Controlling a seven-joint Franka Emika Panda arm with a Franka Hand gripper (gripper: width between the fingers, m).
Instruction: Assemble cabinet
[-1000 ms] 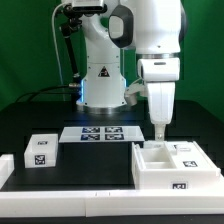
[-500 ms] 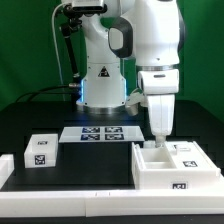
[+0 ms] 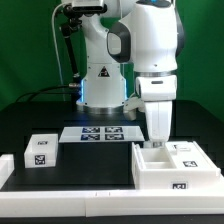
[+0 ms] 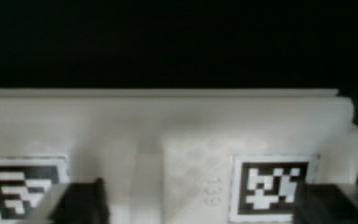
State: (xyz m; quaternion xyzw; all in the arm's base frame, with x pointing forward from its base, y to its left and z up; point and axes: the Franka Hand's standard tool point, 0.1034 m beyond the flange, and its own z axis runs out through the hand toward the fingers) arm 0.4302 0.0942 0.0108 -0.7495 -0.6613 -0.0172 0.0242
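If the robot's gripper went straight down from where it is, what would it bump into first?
Most likely the white cabinet box, which sits right below the gripper. It would probably meet the box's back edge or the open hollow there, but the depth is hard to judge.

No words or numbers I can read on either feed. I'm seeing black-and-white marker tags (image 3: 100, 133) in a cluster on the marker board (image 3: 68, 133). There's one on the small white block (image 3: 41, 151) and one on the cabinet body (image 3: 178, 172). On the wrist view there are two more on a white part (image 4: 158, 125). The robot's base (image 3: 100, 92) carries a triangular sign (image 3: 101, 72), too small to read.
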